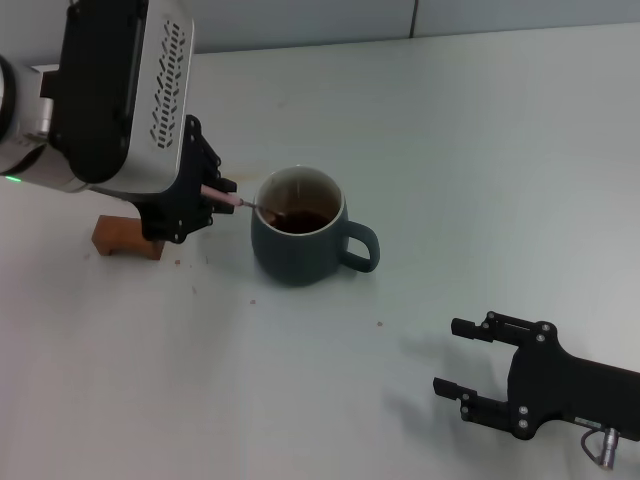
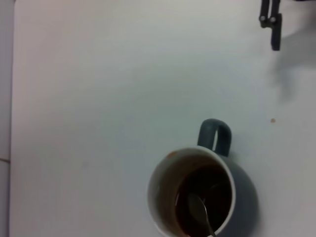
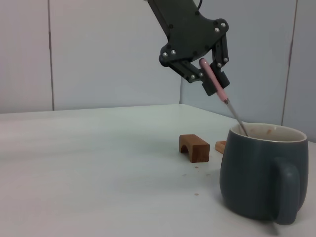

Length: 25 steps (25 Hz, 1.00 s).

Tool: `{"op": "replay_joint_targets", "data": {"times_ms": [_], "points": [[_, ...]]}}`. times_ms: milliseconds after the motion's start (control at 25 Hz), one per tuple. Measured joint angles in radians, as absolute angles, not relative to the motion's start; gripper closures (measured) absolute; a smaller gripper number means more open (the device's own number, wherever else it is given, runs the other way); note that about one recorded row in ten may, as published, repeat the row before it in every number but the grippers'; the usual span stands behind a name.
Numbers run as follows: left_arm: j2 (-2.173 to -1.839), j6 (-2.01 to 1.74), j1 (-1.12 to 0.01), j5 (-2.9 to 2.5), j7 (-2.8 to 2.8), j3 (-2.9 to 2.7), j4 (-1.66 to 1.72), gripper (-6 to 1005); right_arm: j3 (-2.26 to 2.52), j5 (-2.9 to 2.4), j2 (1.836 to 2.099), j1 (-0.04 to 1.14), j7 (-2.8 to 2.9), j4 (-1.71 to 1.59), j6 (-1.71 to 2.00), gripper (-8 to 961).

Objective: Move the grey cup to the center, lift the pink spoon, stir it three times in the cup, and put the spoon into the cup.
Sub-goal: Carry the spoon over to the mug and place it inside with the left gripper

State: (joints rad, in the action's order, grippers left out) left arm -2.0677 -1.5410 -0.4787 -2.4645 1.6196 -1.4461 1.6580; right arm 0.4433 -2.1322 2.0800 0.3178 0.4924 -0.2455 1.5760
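Cup [image 1: 298, 243]: upright near mid-tabletop, handle toward the right edge, dark liquid inside. Spoon [image 1: 243, 203]: tilted, bowl sunk in the liquid, neck leaning over the cup's left rim, pink handle pinched in the left gripper [image 1: 214, 195] just left of the cup. Right gripper [image 1: 466, 359]: low near the front-right corner, jaws wide, holding nothing. Brown block [image 1: 125, 236]: on the table under the left arm.

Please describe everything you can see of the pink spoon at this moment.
The pink spoon is small and slim, with a pale pink handle and a silvery metal neck and bowl. The left hand is shut on its handle and holds it slanted over the white rim of the grey cup. Its bowl sits down in the dark liquid there. Nothing else touches it.
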Motion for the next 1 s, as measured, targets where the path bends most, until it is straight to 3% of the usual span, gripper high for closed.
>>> {"op": "replay_joint_targets", "data": {"times_ms": [1000], "points": [[-2.074, -1.472, -0.483, -2.436, 1.619, -1.508, 1.624, 800, 0.448, -2.135, 2.078, 0.309, 0.492, -0.245, 1.582, 286]]}}
